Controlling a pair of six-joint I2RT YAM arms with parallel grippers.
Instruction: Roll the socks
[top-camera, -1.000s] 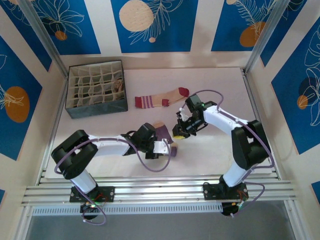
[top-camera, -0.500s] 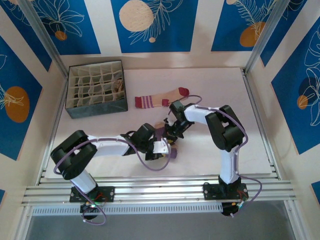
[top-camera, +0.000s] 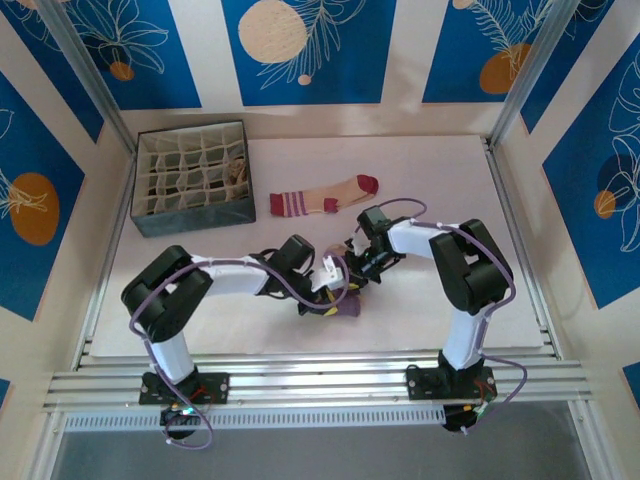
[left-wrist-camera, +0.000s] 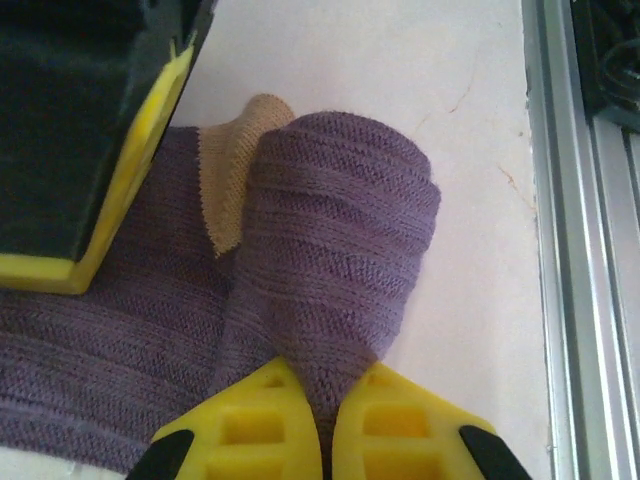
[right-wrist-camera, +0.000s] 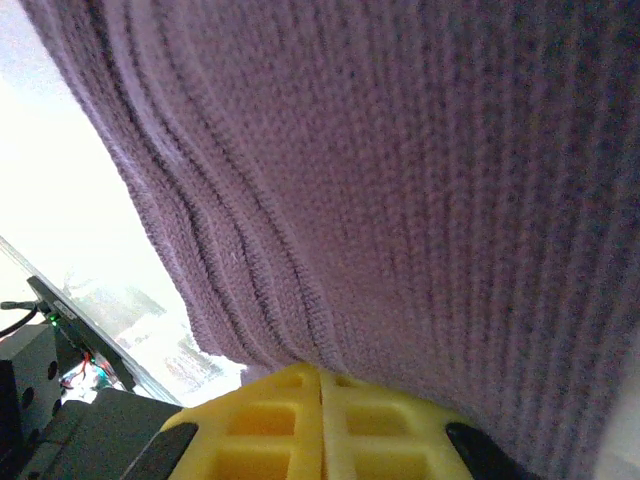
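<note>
Blue leaf-printed wall panels ringed the white desk. At its far left stood a grey organizer box, split by pale dividers into a grid of cells. One cell on its right side held a tan, patterned bundle, too small to name. Just right of the box lay a tan sock, flat, with a dark-red toe and a striped red cuff. Right of the box and nearer the arm bases lay the purple sock, ribbed knit with a tan patch, partly folded into a thick roll. The left tool was clenched on the roll's end. The right tool was clenched too, yellow tips against purple knit; whether it pinched fabric I could not tell.
</note>
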